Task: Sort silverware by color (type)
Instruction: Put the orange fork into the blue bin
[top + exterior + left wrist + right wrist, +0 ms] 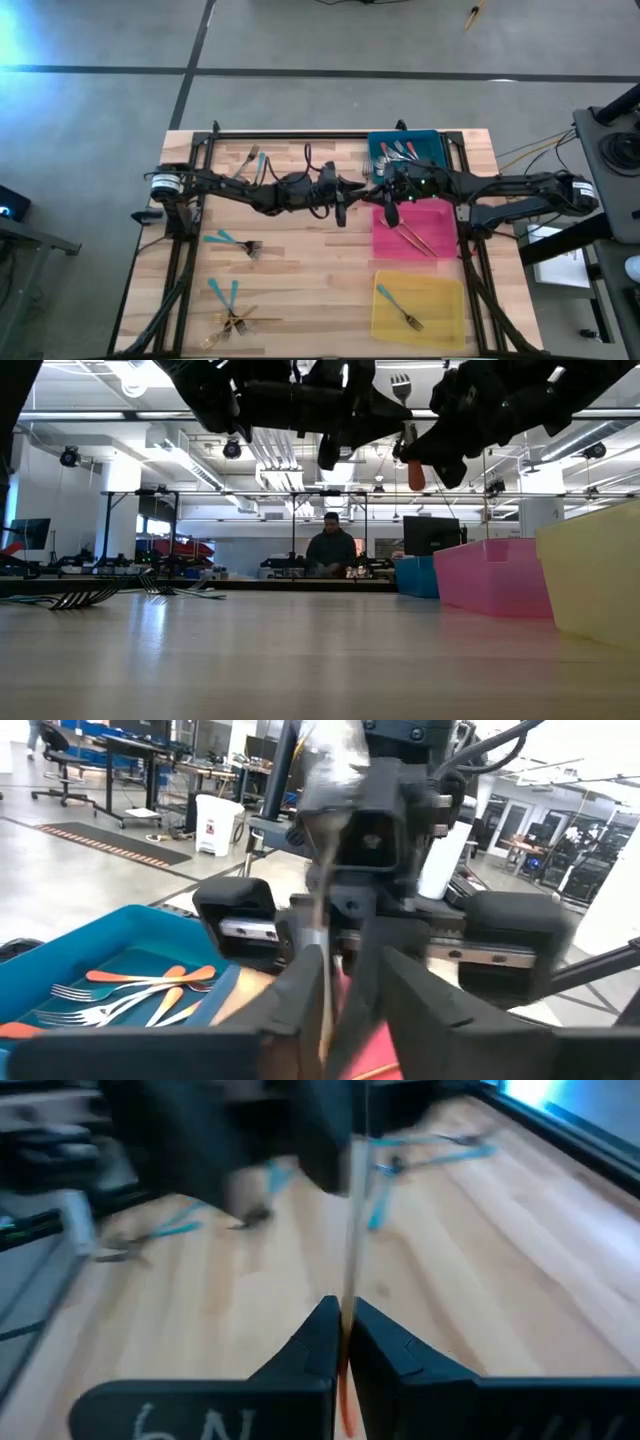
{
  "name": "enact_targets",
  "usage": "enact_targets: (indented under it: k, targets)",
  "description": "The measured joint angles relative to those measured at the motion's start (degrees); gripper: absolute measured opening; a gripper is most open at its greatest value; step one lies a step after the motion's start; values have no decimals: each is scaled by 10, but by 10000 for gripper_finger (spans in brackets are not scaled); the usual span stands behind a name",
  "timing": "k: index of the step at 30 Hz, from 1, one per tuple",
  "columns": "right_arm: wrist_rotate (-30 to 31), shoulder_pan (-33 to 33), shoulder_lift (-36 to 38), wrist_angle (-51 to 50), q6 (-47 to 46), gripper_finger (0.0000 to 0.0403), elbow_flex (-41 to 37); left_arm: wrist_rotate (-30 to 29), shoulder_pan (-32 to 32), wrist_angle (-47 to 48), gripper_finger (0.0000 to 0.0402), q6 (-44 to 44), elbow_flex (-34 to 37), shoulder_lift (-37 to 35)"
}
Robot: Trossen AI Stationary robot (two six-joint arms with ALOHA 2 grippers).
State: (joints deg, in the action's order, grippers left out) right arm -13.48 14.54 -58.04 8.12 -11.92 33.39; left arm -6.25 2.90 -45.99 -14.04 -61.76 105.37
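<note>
A silver fork (404, 410) with an orange handle (415, 476) stands upright in the air between my two grippers, tines up, above the gap between the blue tray (436, 140) and the pink tray (440, 215). My right gripper (343, 1312) is shut on it. My left gripper (350, 960) faces it from the table's left, its fingers apart on either side of the fork's stem (322, 910). Other forks lie on the table's left half: teal-handled ones (232, 241) and a mixed heap (235, 322). My right gripper pinches the fork's orange handle between its two fingers, near the handle's top. The fingers come about level from the table's right and lie across the fork. The fork stands upright, lifted clear, the rest of its handle hanging below the fingers. My left gripper: the stem runs close along one finger (300, 990); whether they touch, I cannot tell.
Orange-handled forks (395, 152) lie in the blue tray, gold ones (415, 238) in the pink tray, a teal-handled one (400, 307) in the yellow tray (440, 320). More forks (248, 160) lie at the far left. A person (332, 550) sits beyond the table.
</note>
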Motion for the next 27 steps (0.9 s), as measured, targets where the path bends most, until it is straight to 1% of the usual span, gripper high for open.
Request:
enact_targets:
  k: [2,5,7,10,14,16,19,22,24,27]
  targets:
    - [29,24,13,-38,-2,9,0,4,0,-1,107,0,0,-3]
    - [87,68,27,-100,5,9,0,22,-2,0,137,1,-1,-7]
    - [127,103,28,-138,15,9,0,41,-1,3,150,7,-1,-7]
    - [181,161,17,-173,31,9,0,58,-1,2,158,13,-1,-8]
    - [182,229,-14,-182,76,9,0,60,-1,5,160,13,-1,-8]
    - [182,253,-36,-185,121,9,0,63,-2,7,160,13,-1,-8]
    - [182,271,-65,-186,220,9,0,75,-2,7,160,13,-1,-8]
    - [193,277,-86,-197,293,9,0,76,-2,12,160,13,-1,-8]
    - [235,277,-96,-218,321,9,4,76,-2,19,160,13,-1,-8]
    - [321,278,-112,-287,336,9,28,76,-1,25,160,13,-1,-8]
